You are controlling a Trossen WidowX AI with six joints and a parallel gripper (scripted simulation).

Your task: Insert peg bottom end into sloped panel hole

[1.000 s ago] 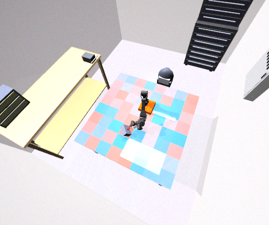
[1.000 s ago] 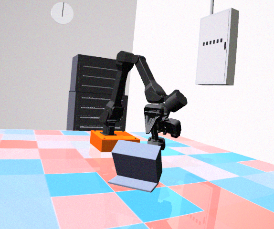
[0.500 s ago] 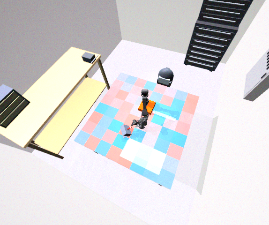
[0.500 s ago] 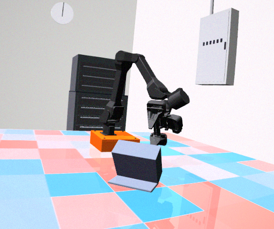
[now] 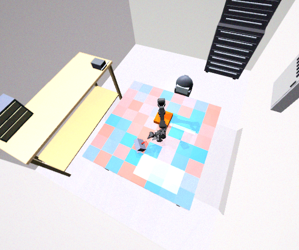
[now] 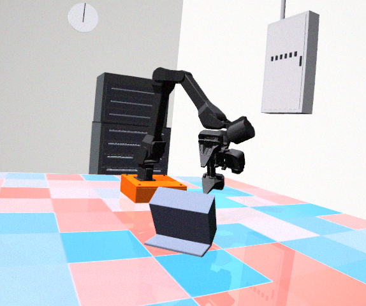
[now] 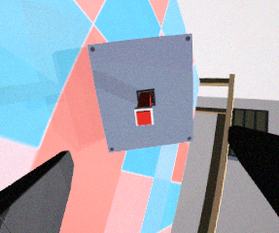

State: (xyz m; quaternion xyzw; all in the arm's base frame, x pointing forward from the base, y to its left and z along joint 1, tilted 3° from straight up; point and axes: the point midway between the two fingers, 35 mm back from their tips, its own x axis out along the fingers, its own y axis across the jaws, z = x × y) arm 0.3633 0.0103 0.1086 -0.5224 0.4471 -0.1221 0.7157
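plainly, red peg (image 5: 144, 142) (image 7: 144, 117), square white-rimmed end | juts from grey panel (image 5: 139, 144) (image 6: 182, 220) (image 7: 120, 73) | gripper (image 5: 153, 136) (image 6: 209, 176) (image 7: 153, 146) jaws spread, holding nothing

I see the red peg (image 5: 144, 142) (image 7: 144, 117) — square, white-rimmed at its outer end — standing out from the hole (image 7: 146, 92) in the grey-blue sloped panel (image 5: 138, 144) (image 6: 182, 210) (image 7: 124, 73).

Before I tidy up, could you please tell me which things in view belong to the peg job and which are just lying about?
Belongs to the job:
- red peg
- sloped panel
- gripper

Just lying about:
- workbench
- black drawer cabinet
- wall clock
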